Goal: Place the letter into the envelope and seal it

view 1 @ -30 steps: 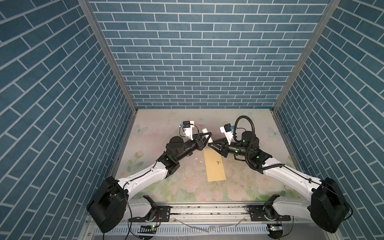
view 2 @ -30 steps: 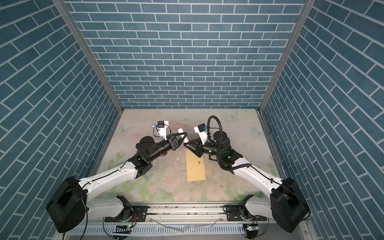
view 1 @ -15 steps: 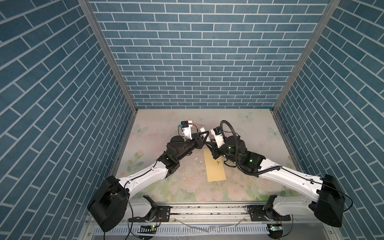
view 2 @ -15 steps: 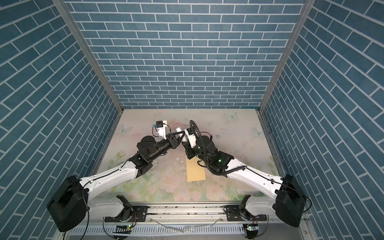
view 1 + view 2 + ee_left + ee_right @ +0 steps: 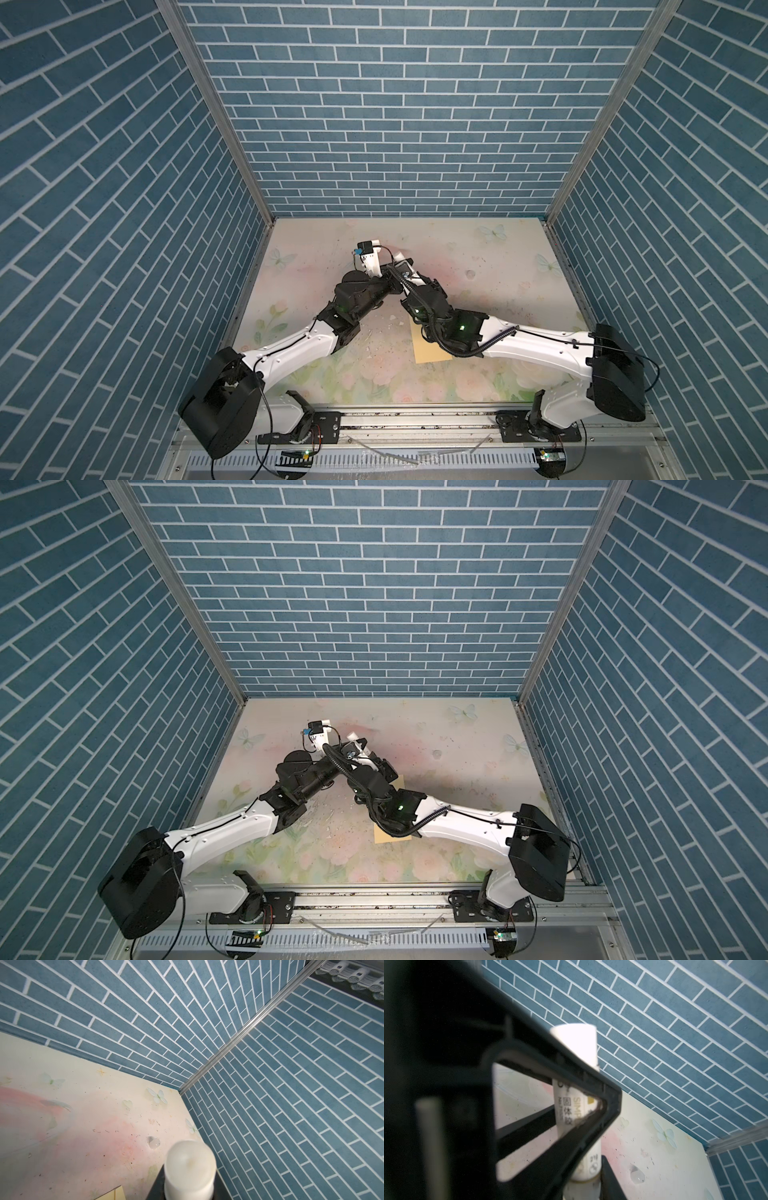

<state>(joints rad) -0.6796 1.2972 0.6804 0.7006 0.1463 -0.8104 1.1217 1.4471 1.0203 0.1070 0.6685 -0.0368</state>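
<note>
Left gripper (image 5: 188,1190) is closed narrow on the white glue stick (image 5: 190,1165), with the tube's round end poking out past my fingers. Right gripper (image 5: 584,1178) is at the other end of the glue stick, one finger just beside the tube; can't tell whether it grips or stands clear. The envelope (image 5: 428,351) lies flat on the floral table (image 5: 478,257), on the near side of the glue stick, mostly covered by my right arm.
</note>
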